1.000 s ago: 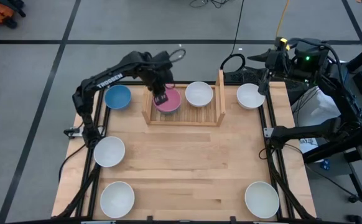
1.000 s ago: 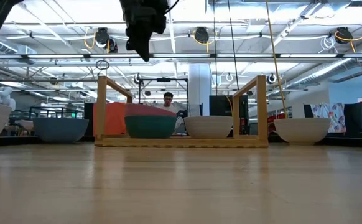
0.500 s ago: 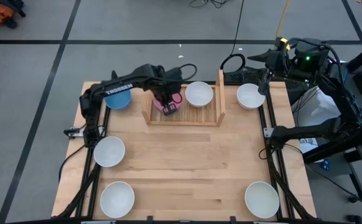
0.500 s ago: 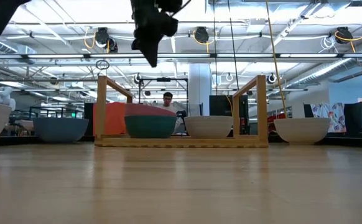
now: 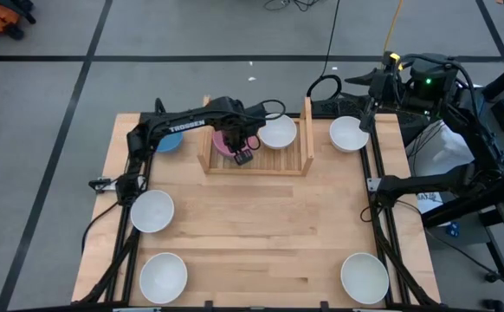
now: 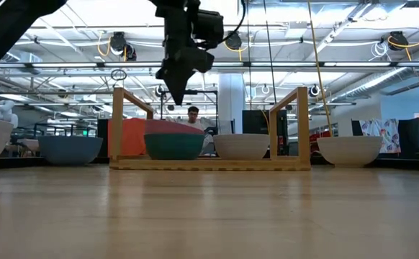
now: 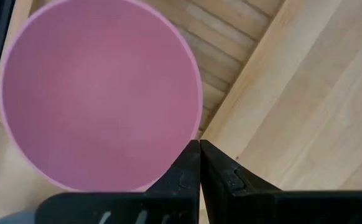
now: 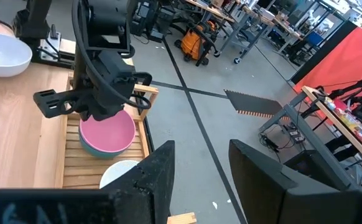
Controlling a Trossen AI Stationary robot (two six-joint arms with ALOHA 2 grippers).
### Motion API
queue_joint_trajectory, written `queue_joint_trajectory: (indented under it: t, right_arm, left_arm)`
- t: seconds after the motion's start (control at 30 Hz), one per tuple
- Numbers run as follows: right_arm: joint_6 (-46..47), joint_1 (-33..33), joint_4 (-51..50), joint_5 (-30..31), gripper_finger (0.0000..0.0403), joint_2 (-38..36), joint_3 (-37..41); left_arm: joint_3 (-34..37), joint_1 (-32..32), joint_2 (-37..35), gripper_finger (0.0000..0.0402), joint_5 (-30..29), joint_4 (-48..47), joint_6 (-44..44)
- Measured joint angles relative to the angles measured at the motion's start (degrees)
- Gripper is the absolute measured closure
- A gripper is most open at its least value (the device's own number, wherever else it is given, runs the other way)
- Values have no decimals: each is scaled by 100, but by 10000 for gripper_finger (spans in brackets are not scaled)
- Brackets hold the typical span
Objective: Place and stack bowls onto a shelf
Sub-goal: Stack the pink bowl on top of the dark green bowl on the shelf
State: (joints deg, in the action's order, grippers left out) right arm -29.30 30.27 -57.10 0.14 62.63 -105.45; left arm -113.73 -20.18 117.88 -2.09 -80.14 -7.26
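The light-wood shelf (image 5: 306,132) stands at the far middle of the table. In its left place a pink bowl (image 7: 100,93) sits nested in a teal green bowl (image 6: 173,147); a white bowl (image 5: 277,131) rests beside them on the slats. My left gripper (image 6: 175,101) hangs shut, pointing down, just above the pink bowl's near right rim, holding nothing. A blue bowl (image 5: 167,140) sits left of the shelf, partly under the left arm. My right gripper (image 8: 199,180) waits open, raised at the far right corner.
A white bowl (image 5: 348,133) sits right of the shelf. Three more white bowls rest on the table: left middle (image 5: 152,211), near left (image 5: 163,276) and near right (image 5: 364,277). The shelf's right place holds a white bowl.
My left gripper has come down and toward the table's near right, from over the middle of the pink bowl to above its near right rim, rolling a little about its own axis. It has stayed shut. The bowls have not moved.
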Motion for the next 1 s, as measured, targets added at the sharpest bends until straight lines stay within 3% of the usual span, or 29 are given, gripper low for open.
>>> queue_joint_trajectory:
  t: [0.73,1.0]
  right_arm:
    - [-35,1,7,2,257,0,1]
    - [-37,0,24,4,257,0,2]
  left_arm:
    - [7,-168,375,396,407,-122,-50]
    - [416,-204,366,396,420,35,69]
